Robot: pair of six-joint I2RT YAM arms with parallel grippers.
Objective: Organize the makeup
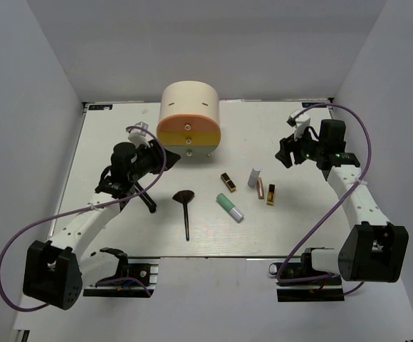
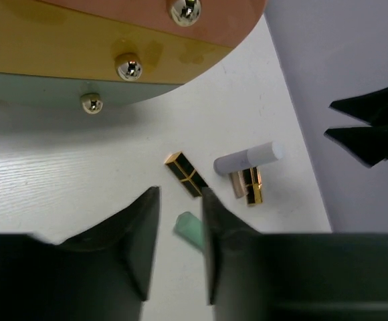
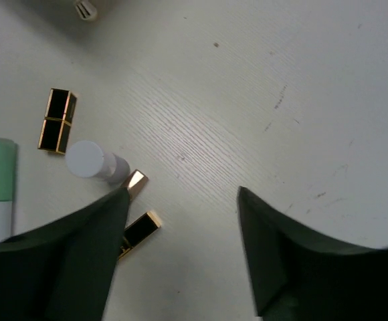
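Right pincer (image 3: 182,192) gapes wide and empty; left pincer (image 2: 179,194) stands narrowly parted, also empty. Right of the tabletop's (image 1: 263,135) centre, small white bottle (image 1: 255,177), rose-gold tube (image 1: 260,188) and lipstick (image 1: 270,194) crowd together, so a grab could scatter them. At 9 o'clock, the left arm (image 1: 92,217) half-hides a thin black brush (image 1: 147,201).

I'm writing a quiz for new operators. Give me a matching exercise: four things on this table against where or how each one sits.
Things:
1. fan brush
2. mint-green tube
3. small white bottle
4. round box

Descriptions:
a. farthest back, with knobbed drawers
b. right beside the rose-gold tube
c. black, lying with its bristles pointing away from the near edge
d. lying with its white cap toward the near edge

Pairs: 1-c, 2-d, 3-b, 4-a
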